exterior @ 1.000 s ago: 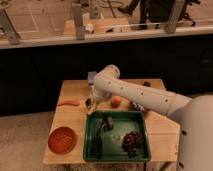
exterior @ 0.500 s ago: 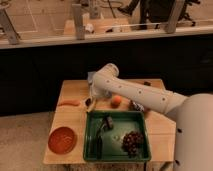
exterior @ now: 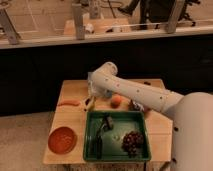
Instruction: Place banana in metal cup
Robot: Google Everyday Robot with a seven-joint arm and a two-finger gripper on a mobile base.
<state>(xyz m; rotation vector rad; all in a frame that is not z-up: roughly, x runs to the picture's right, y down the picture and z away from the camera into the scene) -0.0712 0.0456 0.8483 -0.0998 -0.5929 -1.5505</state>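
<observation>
My gripper [exterior: 90, 101] hangs from the white arm at the back left of the wooden table [exterior: 70, 120], between the orange carrot [exterior: 69, 103] and the round orange fruit [exterior: 116, 101]. A small pale yellowish piece at its tip looks like the banana [exterior: 88, 105]; whether it is gripped or lying on the table I cannot tell. A small dark shiny object in the back of the green tray [exterior: 90, 150] looks like the metal cup [exterior: 106, 122], a little to the right of and nearer than the gripper.
The tray also holds a dark grape bunch [exterior: 132, 141] and a dark elongated item [exterior: 97, 145]. A red bowl [exterior: 62, 139] sits at the front left. Something dark [exterior: 136, 105] lies partly under the arm, right of the orange fruit. A dark wall rises behind the table.
The arm and gripper have stayed over the same back-left spot, with only a slight shift. The objects on the table and in the tray have not moved.
</observation>
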